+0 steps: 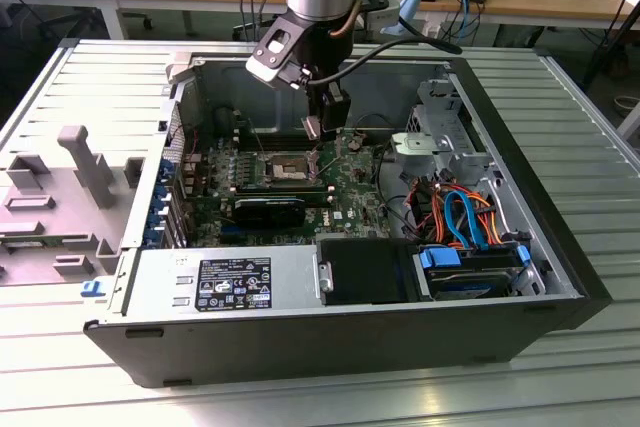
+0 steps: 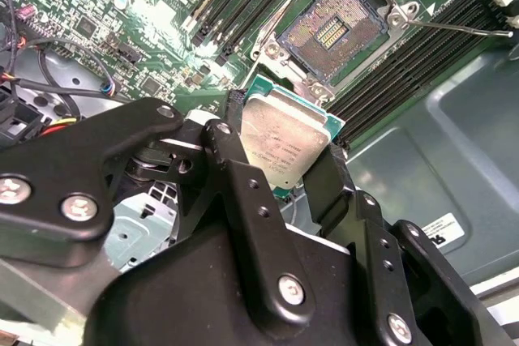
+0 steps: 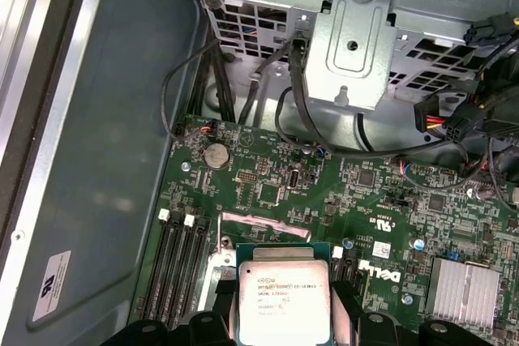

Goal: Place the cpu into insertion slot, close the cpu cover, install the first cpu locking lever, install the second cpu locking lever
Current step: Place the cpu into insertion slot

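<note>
Part of the cpu (image 2: 284, 147) behind the black jaws.

Grey power supply (image 1: 230, 282); orange, blue cables (image 1: 465, 215) — perhaps drive leads.

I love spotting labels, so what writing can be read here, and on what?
Chip in the claw: fine print, too small to read.
Green board: white maker's logo, large letters.
Power box sticker: too small.
Case floor sticker: blurred.
</note>
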Controlling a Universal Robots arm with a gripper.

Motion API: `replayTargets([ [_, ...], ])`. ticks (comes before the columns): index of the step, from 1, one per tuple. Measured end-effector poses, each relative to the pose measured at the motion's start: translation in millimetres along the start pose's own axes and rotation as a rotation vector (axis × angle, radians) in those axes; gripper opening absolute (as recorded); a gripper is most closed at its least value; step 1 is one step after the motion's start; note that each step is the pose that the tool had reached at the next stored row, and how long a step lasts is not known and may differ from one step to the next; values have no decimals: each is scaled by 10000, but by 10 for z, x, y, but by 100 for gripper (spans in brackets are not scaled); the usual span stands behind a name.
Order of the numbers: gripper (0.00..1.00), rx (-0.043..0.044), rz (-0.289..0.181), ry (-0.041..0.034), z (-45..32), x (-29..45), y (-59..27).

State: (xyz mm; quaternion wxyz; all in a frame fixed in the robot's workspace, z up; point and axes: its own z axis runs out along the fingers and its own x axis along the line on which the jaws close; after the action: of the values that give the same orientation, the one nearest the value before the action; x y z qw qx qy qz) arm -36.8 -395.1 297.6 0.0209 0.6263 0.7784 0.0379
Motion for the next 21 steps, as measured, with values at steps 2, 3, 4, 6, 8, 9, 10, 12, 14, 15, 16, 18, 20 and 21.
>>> replayTargets([
  [2,54,0,18,-1,0,0,0],
  [3,54,0,30,-3,1,0,0],
  [4,54,-1,41,-3,1,0,0],
  [6,54,-1,56,-5,1,0,0],
  [8,54,-1,66,-5,1,0,0],
  [9,54,-1,75,-6,1,0,0],
  [10,54,-1,85,-7,2,0,0],
  [12,54,-1,102,-9,2,0,0],
  [14,54,-2,123,-10,3,0,0],
  [15,54,-2,130,-11,3,0,0],
  [16,54,-2,142,-12,3,0,0],
  [18,54,-3,158,-13,3,0,0],
  [20,54,-3,173,-15,4,0,0],
  [21,54,-3,189,-16,4,0,0],
])
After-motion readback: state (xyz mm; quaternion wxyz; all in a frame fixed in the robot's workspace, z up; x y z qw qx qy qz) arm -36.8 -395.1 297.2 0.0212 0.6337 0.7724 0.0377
